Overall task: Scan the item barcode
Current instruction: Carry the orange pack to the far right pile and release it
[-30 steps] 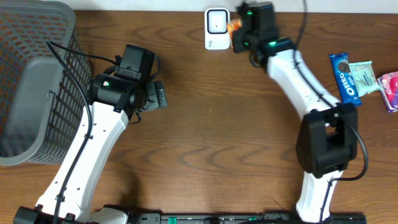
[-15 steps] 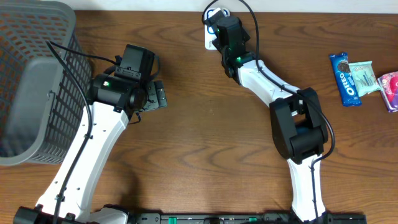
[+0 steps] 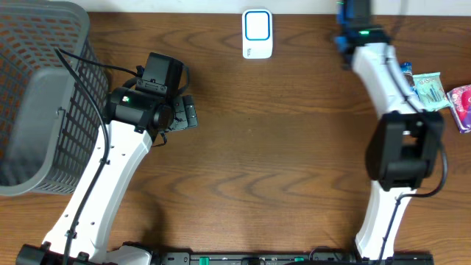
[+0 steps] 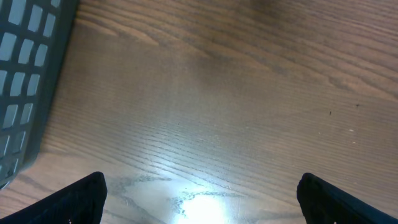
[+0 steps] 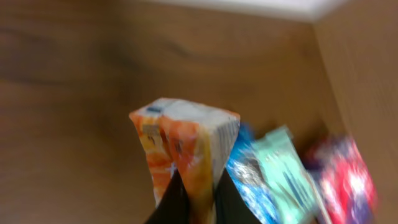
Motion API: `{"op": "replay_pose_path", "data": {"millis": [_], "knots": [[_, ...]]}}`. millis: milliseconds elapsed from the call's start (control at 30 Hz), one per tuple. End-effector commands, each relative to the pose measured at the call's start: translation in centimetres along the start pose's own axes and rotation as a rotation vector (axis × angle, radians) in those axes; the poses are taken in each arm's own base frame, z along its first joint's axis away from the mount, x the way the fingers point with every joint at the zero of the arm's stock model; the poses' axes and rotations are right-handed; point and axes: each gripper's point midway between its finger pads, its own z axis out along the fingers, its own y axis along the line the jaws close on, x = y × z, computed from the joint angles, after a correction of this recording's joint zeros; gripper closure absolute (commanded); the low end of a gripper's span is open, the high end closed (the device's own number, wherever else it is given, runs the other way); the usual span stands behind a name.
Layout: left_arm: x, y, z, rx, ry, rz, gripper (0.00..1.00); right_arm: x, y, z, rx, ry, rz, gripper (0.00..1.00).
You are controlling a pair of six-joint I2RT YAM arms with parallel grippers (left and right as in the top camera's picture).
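Note:
An orange and white snack packet (image 5: 186, 146) stands pinched between the fingers of my right gripper (image 5: 198, 194), which is shut on it. That arm (image 3: 375, 59) reaches to the table's back right; the packet is hidden under it in the overhead view. The white scanner (image 3: 257, 33) with a blue-rimmed window lies at the back centre, well left of that arm. Over bare wood at the left hovers my left gripper (image 4: 202, 186), open with nothing between its fingers (image 4: 84, 199).
A grey mesh basket (image 3: 37, 96) fills the far left, its wall (image 4: 25, 81) close to my left gripper. At the right edge lie a blue Oreo packet (image 5: 245, 180), a teal packet (image 3: 430, 90) and a pink packet (image 3: 462, 103).
My right arm has swung from over the scanner to the back right, carrying the orange packet. The scanner is uncovered again. The left arm has not moved.

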Motion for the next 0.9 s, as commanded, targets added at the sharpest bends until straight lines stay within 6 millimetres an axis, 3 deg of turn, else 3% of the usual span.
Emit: {"op": "replay_pose_path", "data": {"millis": [0,100,200,233,300,333,367,400,533,667,767,867], "knots": [[-0.2,0.2,-0.1,-0.009,-0.005,-0.008,0.02,3.9,-4.8,2.3,0.095,0.126,0.167,0.99],[-0.2,0.2,-0.1,-0.009,-0.006,-0.008,0.02,7.2,-8.6,4.5,0.149,0.223,0.214,0.99],[-0.2,0.2,-0.1,-0.009,-0.006,-0.008,0.02,8.4,-10.7,5.3,0.176,0.258,0.248,0.98],[-0.2,0.2,-0.1,-0.009,-0.006,-0.008,0.02,8.9,-11.4,5.5,0.19,0.27,0.276,0.9],[-0.2,0.2,-0.1,-0.009,-0.005,-0.008,0.02,9.6,-12.5,5.6,0.223,0.289,0.314,0.67],[-0.2,0.2,-0.1,-0.009,-0.005,-0.008,0.02,10.1,-13.3,5.8,0.243,0.301,0.349,0.29],[-0.2,0.2,-0.1,-0.009,-0.005,-0.008,0.02,10.6,-13.9,5.9,0.252,0.315,0.37,0.08],[-0.2,0.2,-0.1,-0.009,-0.006,-0.008,0.02,10.9,-14.2,5.9,0.259,0.324,0.391,0.01],[-0.2,0.2,-0.1,-0.009,-0.005,-0.008,0.02,11.3,-12.7,5.5,0.17,0.36,0.403,0.01],[-0.2,0.2,-0.1,-0.009,-0.005,-0.008,0.02,9.7,-11.8,2.9,0.07,0.336,0.42,0.01],[-0.2,0.2,-0.1,-0.009,-0.006,-0.008,0.02,7.6,-10.8,-1.9,-0.068,0.292,0.438,0.01],[-0.2,0.2,-0.1,-0.009,-0.006,-0.008,0.02,6.0,-10.0,-9.3,-0.274,0.26,0.5,0.01]]}}
